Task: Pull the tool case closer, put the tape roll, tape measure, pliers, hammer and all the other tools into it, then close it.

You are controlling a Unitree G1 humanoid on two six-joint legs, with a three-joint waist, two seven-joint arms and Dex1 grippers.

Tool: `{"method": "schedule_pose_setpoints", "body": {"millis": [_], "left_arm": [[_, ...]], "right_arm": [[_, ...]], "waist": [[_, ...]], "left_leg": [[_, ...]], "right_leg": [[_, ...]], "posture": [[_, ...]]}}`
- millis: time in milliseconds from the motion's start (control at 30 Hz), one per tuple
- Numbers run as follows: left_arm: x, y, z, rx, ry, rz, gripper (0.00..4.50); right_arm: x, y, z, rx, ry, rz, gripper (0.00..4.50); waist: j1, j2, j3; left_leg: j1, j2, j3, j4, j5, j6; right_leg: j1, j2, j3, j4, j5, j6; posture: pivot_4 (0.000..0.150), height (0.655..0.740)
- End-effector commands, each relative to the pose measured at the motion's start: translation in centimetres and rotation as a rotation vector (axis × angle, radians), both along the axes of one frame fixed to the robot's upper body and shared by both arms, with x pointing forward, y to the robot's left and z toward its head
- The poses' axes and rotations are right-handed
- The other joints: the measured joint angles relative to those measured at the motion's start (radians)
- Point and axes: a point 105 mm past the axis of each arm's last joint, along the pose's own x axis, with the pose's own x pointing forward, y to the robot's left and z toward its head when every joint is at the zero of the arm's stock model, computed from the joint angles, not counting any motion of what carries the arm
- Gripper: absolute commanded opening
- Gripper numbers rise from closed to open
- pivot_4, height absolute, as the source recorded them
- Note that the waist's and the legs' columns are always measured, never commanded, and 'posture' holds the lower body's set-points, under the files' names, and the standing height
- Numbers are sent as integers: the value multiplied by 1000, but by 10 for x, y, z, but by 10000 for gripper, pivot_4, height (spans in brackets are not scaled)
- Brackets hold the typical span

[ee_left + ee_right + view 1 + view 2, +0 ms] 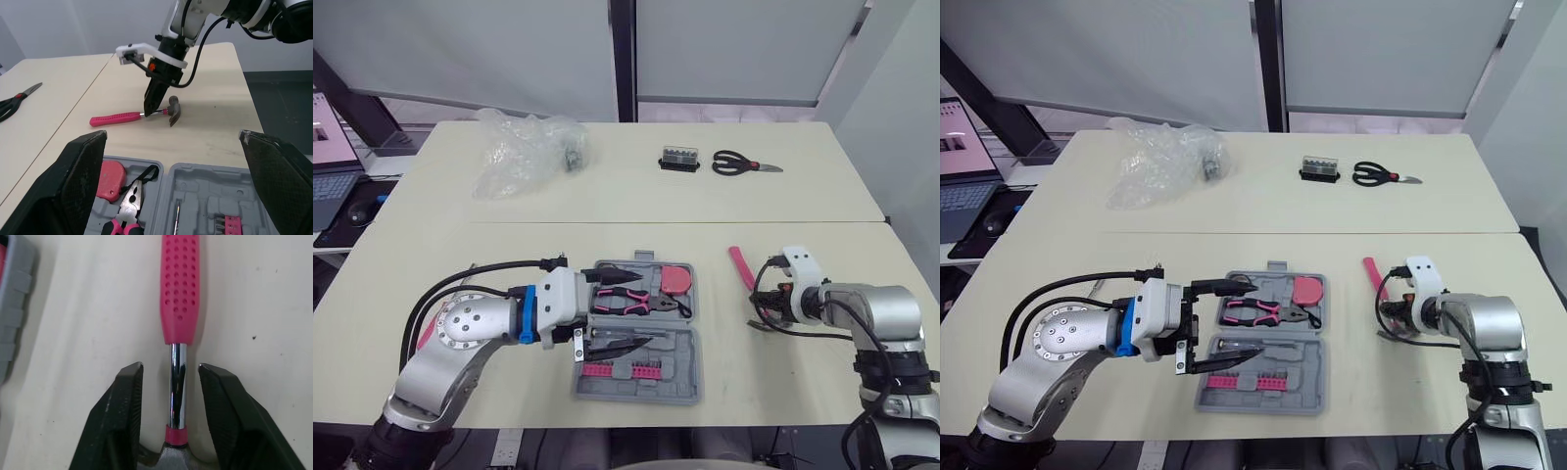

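The grey tool case (688,377) lies open at the table's front centre. Inside are pink-handled pliers (628,301), a pink tape measure (676,279) and a row of pink bits (617,369). My left gripper (619,311) hovers wide open over the case's left half, with nothing between its fingers (83,186). To the right of the case, a hammer (179,289) with a pink handle (741,267) rests on the table. My right gripper (171,368) is down at the hammer, open, its fingers (128,401) straddling the chrome shaft (178,382) near the head (174,108) with a small gap on each side.
On the far table sit a crumpled plastic bag (524,147), a small black bit box (679,159) and scissors (744,164). A laptop (328,166) and mouse (360,211) are on a desk at the far left. A seam (705,222) runs between the two tabletops.
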Motion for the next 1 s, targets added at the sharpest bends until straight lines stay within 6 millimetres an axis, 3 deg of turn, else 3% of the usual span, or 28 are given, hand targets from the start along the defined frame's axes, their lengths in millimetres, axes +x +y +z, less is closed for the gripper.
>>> {"method": "schedule_pose_setpoints", "body": {"millis": [33,233,400,733,1000], "left_arm": [[-3,8,9,-7,-19,14,45000],[-2,18,9,3,-19,40,45000],[-7,20,10,-14,-1,37,45000],[-10,17,10,-21,0,12,45000],[-10,13,19,-56,-1,-17,45000]], "right_arm": [[2,-6,23,-37,-216,63,30602],[-13,-5,4,-171,-385,174,30602],[-24,-9,-18,-188,-371,101,30602],[-16,-1,-37,-163,-342,57,30602],[-15,0,-44,-162,-296,11,13554]], "waist": [[2,0,0],[2,0,0],[-6,0,0],[-5,0,0],[-2,-1,-1]], "left_leg": [[-1,0,0,0,0,0],[-1,0,0,0,0,0],[1,0,0,0,0,0],[1,0,0,0,0,-1],[0,0,0,0,0,-1]], "right_leg": [[0,0,0,0,0,0],[0,0,0,-1,0,0],[0,0,1,1,0,0],[0,0,1,1,0,0],[0,0,1,1,0,0]], "posture": [[1500,7400],[1500,7400],[1500,7400],[1500,7400],[1500,7400]]}}
